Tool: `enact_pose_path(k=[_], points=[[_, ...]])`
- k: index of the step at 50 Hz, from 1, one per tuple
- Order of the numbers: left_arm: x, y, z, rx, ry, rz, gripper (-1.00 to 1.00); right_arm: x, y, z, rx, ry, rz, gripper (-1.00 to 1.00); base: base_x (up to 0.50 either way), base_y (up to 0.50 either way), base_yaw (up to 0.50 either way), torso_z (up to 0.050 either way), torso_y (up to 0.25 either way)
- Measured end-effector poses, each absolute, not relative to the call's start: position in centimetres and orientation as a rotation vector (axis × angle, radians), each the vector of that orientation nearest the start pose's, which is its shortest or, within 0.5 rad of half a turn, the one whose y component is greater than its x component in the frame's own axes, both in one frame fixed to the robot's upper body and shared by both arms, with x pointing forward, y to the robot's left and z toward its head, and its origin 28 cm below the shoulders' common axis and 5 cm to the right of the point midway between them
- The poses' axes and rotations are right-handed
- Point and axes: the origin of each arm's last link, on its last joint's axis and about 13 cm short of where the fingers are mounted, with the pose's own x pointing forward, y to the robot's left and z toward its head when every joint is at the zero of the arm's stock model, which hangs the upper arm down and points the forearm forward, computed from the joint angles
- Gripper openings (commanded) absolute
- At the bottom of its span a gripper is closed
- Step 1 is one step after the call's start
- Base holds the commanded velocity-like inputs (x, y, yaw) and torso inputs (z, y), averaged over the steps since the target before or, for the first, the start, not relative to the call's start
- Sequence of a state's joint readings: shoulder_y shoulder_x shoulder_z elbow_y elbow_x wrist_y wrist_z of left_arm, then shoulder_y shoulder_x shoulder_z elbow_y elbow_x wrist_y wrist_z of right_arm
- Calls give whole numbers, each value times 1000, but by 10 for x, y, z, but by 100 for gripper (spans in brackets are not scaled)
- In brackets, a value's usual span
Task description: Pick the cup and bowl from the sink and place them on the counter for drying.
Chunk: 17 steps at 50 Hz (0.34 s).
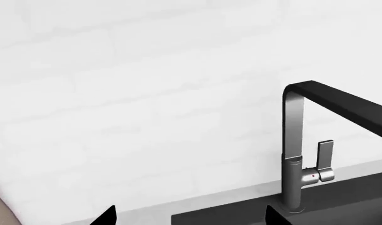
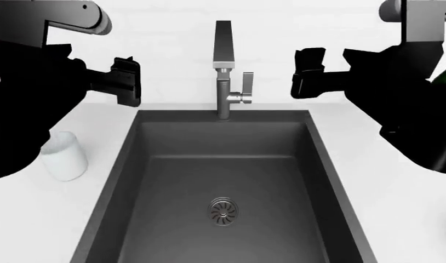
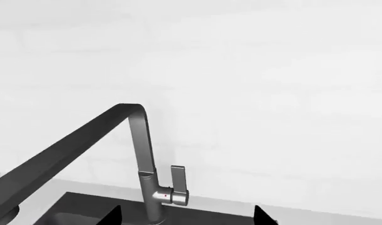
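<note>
The sink [image 2: 223,164] is seen set into the middle of the counter [image 2: 33,219], its dark basin holding nothing but the round metal drain [image 2: 223,211] on the floor. The squared steel faucet [image 2: 223,71] is mounted upright at the far edge of the basin, with its lever at the side; it is also shown in both wrist views against the white tiled wall [image 1: 147,84].

The cup [image 2: 64,156] is found standing upright on the counter to the left of the sink, near the basin's left rim and partly hidden by the left arm. The bowl cannot be made out in any view; only a faint pale shape is cut off at the right near corner of the counter, too little to be identified.

The left gripper [image 2: 126,81] is held raised over the far left of the counter, and the right gripper [image 2: 308,72] over the far right, both well above the surface. The fingers of each are spread apart, as the two dark fingertips in each wrist view confirm, and nothing is held between them
</note>
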<state>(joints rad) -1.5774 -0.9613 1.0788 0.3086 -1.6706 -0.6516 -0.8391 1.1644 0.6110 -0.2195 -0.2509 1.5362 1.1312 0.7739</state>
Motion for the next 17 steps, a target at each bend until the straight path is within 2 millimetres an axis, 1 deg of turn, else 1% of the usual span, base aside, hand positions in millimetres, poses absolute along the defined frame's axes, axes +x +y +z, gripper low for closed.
enact_pose_path(k=[17], points=[[256,244,337,219,19,-114,100,262,-132,330,32,3,226,100,0,0,0,0,0]])
